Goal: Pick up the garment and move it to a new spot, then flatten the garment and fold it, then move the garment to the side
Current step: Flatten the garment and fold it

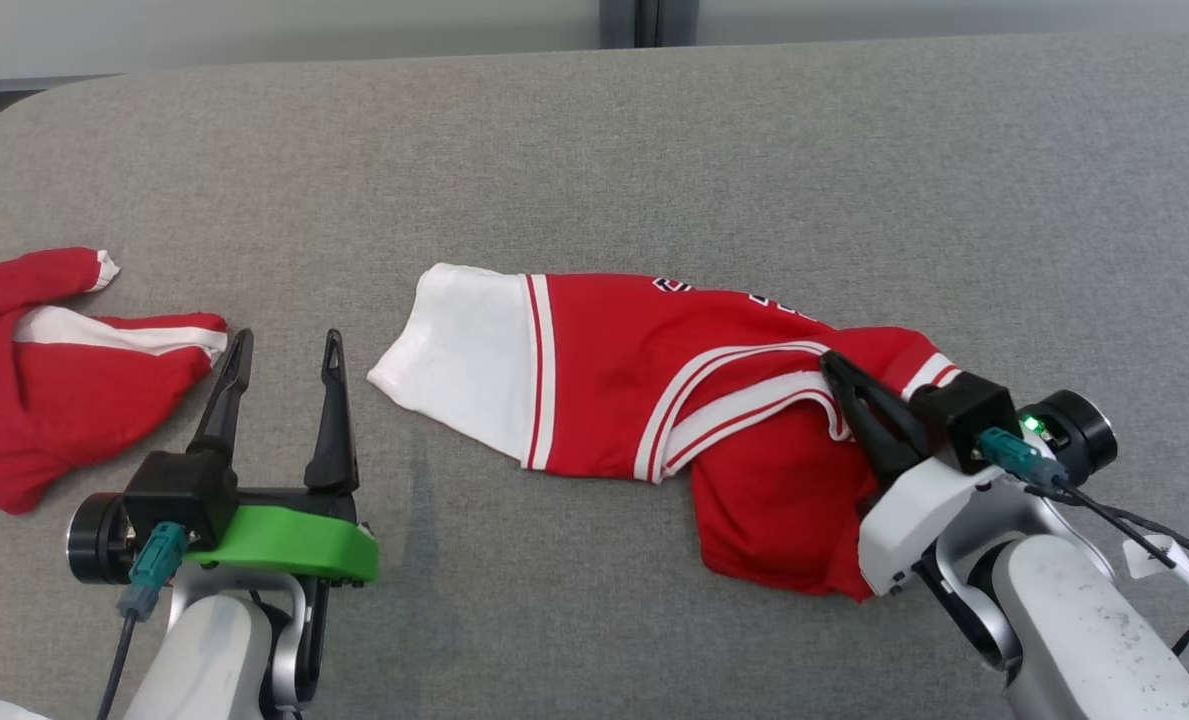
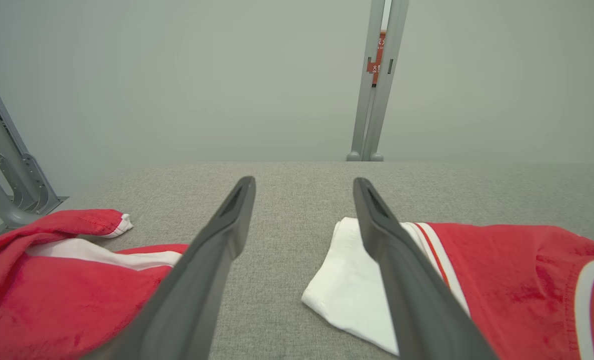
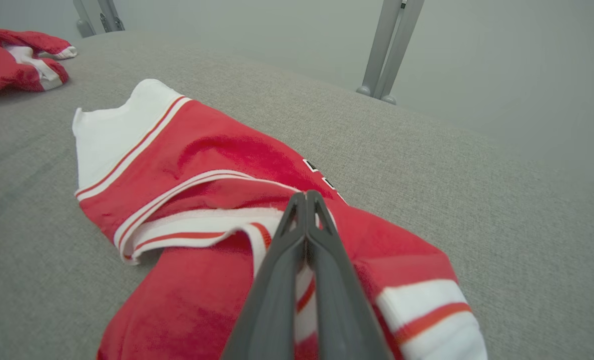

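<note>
While low on garment (image 1: 604,390), right gripper (image 1: 830,360) jaws clenched on it; left gripper (image 1: 288,342) agape.

The black lettering (image 1: 671,286) on the garment (image 1: 604,380) was too small to read, and the second red garment (image 1: 34,400) ran past the head view's left edge.

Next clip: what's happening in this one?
The robot's right gripper is shut on the striped trim of a crumpled red-and-white garment lying on the grey padded surface, apparently about to lift it. The left gripper hovers open over bare surface, between that garment and a second red garment at the left.
</note>
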You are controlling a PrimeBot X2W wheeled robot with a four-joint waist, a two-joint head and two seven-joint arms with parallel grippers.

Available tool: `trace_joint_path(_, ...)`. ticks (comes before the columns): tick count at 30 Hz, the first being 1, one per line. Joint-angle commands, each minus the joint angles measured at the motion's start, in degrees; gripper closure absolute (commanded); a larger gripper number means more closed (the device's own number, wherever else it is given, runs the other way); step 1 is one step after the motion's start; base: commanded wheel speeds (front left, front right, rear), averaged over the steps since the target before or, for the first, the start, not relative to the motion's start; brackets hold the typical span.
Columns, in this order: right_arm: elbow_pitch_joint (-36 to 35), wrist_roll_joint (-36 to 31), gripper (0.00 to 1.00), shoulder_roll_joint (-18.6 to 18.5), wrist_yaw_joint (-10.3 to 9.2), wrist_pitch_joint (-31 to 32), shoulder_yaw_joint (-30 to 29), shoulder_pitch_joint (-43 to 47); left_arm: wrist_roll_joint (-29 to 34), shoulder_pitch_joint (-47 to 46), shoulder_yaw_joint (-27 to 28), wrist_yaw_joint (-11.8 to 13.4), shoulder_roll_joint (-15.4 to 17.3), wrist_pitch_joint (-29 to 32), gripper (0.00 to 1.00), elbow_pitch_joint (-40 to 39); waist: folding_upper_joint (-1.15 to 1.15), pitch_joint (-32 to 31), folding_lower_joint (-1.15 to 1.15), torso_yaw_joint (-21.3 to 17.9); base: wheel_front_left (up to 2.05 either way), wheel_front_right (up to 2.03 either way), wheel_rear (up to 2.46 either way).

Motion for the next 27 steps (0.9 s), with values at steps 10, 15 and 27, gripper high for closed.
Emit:
trace_joint_path(10, 1.83, 6.13, 1.0, 5.11, -0.07, -6.98, -20.48, -0.02, 1.39, 0.32, 1.37, -0.84, -0.63, -0.03, 0.0, 0.36, 0.0, -1.11, 0.0, -0.77, 0.0, 0.0, 0.0)
trace_joint_path(15, 7.71, 8.42, 1.0, 7.36, -0.06, -7.35, -32.14, 0.77, 1.69, 0.53, 1.61, -1.08, -0.81, -0.03, 0.0, 0.57, 0.0, -1.06, 0.0, -0.84, 0.0, 0.0, 0.0)
trace_joint_path(27, 12.94, 9.25, 0.0, 6.48, -0.06, -15.15, -32.33, 1.02, 2.15, 1.11, 2.57, -0.98, -1.26, -0.02, 0.0, 0.97, 0.0, -0.91, 0.0, -1.64, 0.0, 0.0, 0.0)
